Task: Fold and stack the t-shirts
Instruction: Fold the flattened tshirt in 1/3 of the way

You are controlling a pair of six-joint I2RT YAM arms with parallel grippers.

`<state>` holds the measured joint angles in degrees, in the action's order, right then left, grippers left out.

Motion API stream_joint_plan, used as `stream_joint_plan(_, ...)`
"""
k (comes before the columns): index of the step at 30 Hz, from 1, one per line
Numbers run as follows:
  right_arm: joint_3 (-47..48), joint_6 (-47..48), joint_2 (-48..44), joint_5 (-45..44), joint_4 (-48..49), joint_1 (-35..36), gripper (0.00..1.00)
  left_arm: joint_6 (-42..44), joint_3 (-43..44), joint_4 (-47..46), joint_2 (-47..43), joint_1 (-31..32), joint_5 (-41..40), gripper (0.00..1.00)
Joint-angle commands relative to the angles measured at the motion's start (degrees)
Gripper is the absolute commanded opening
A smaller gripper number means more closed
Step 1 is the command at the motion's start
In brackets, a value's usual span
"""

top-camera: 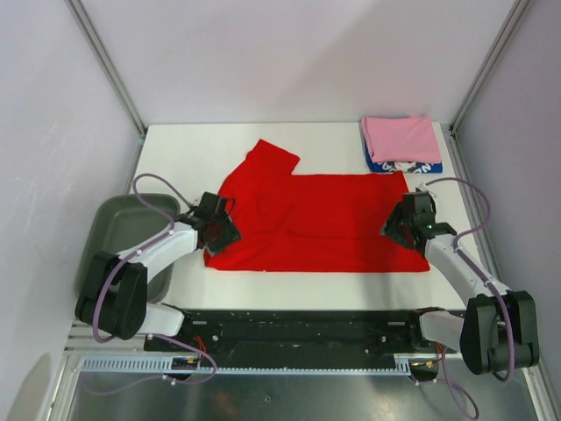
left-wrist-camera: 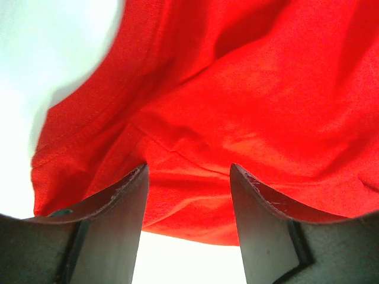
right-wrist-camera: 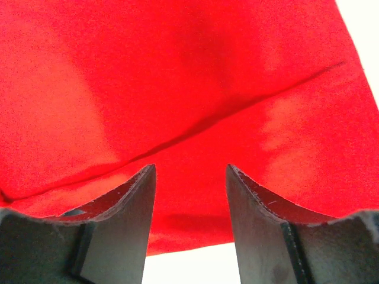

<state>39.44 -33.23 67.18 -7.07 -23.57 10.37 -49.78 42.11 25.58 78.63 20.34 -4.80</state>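
The red t-shirt (top-camera: 316, 219) lies spread on the white table, one sleeve pointing to the back left. A folded pink shirt (top-camera: 401, 138) sits on a folded blue shirt (top-camera: 412, 165) at the back right. My left gripper (top-camera: 221, 230) is at the red shirt's left edge, and in its wrist view (left-wrist-camera: 188, 171) the jaws are open over red cloth (left-wrist-camera: 237, 89). My right gripper (top-camera: 396, 224) is at the shirt's right edge, and in its wrist view (right-wrist-camera: 190, 171) the jaws are open over red cloth (right-wrist-camera: 177, 77).
A grey-green plastic tray (top-camera: 123, 230) stands off the table's left side, beside the left arm. White walls with metal posts close in the back and sides. The black arm base rail (top-camera: 298, 329) runs along the near edge.
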Motion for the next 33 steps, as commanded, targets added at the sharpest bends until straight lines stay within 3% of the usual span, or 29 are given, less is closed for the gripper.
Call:
stream_joint_plan(1,-3.93,-1.62,-2.19,4.99,4.99,-5.93,0.55,-5.64,-2.5,-2.59,-2.1,-0.3,-8.2,0.62)
stream_joint_plan(12,-11.13,-4.12,2.5,10.7,9.81,-17.25,0.55,-11.15,-11.66,-2.19,-7.68,-3.95,-13.83,0.62)
stream_joint_plan(33,-11.4,-12.8,-0.09,4.01,-15.12,-27.09,0.58,-14.57,-18.3,8.82,-26.44,-6.29,-16.44,0.7)
